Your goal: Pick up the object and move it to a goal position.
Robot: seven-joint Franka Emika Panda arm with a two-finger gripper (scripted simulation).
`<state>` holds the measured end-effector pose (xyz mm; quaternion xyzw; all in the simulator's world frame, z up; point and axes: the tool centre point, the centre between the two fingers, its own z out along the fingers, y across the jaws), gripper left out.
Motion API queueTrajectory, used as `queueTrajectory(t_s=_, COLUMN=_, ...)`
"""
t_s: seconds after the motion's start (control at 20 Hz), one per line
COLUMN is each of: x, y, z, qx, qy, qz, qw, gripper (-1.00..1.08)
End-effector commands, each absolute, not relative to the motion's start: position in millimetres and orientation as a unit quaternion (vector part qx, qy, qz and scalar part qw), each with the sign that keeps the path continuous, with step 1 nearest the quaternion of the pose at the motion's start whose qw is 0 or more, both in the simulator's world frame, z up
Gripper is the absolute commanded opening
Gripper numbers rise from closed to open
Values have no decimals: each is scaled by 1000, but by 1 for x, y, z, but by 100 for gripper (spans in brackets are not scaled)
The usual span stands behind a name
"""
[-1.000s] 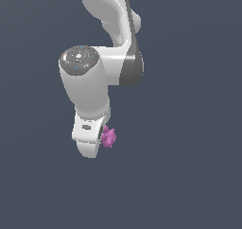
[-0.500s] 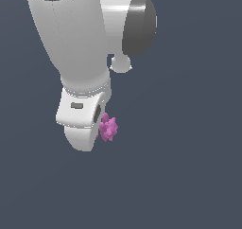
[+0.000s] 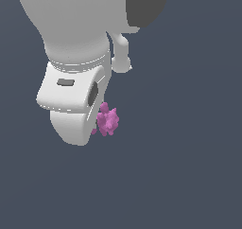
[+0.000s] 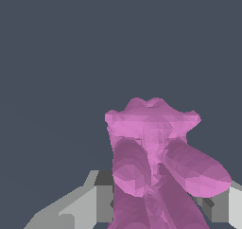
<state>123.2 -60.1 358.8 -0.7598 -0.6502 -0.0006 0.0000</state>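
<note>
The object (image 3: 108, 120) is a small magenta-pink knobbly cluster. In the exterior view it sticks out beside the lower end of my white gripper (image 3: 98, 124), whose fingers are hidden behind the hand. In the wrist view the object (image 4: 151, 143) fills the middle, with a grey finger (image 4: 99, 197) on one side and another (image 4: 222, 205) on the other, pressed against it. My gripper (image 4: 158, 202) is shut on the object and holds it off the ground.
Only a plain dark grey-blue background shows around the arm. The large white arm links (image 3: 75, 24) fill the upper part of the exterior view's left. No goal marker is in view.
The arm has come closer to the exterior camera and looks much larger. The object has stayed in the gripper and risen slightly in the picture.
</note>
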Motion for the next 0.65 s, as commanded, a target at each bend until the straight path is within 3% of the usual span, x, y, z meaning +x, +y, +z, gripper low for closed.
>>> queueTrajectory(t_s=0.0, x=125, y=-60, z=367, qx=-760, qy=-650, qz=0, qw=0, gripper=-100)
queueTrajectory(t_s=0.6, x=128, y=-59, z=379, qx=-760, qy=-650, qz=0, qw=0, gripper=-100)
